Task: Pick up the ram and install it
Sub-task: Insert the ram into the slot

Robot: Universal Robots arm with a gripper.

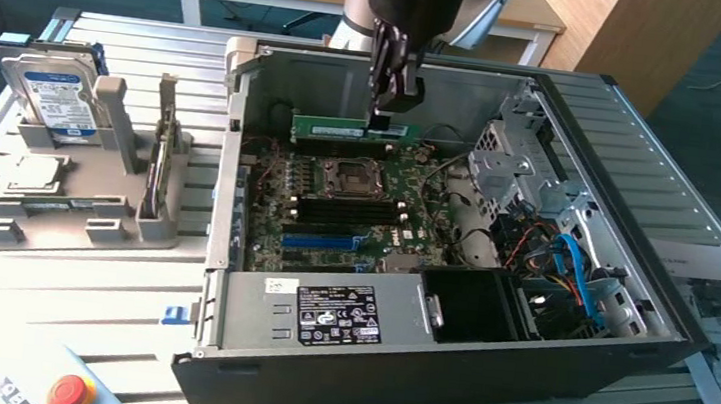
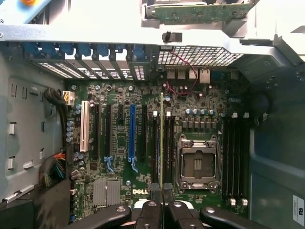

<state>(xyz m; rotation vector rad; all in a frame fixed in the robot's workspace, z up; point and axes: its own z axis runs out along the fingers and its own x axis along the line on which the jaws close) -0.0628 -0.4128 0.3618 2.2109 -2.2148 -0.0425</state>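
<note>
Hand (image 1: pixel 393 120) pinching the ram (image 1: pixel 335 129) near one end, stick level over the motherboard (image 1: pixel 392 227); seemingly clear of its slots

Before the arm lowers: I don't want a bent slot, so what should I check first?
1. Gripper jaws shut on the ram: ok.
2. Ram hangs above the motherboard, inside the open case: ok.
3. In the wrist view, ram's edge runs parallel to the long black slots: ok.
4. Ram centred over a single slot: cannot tell.
5. Slot latches open: cannot tell.
6. Ram apart from the processor socket: ok.
</note>
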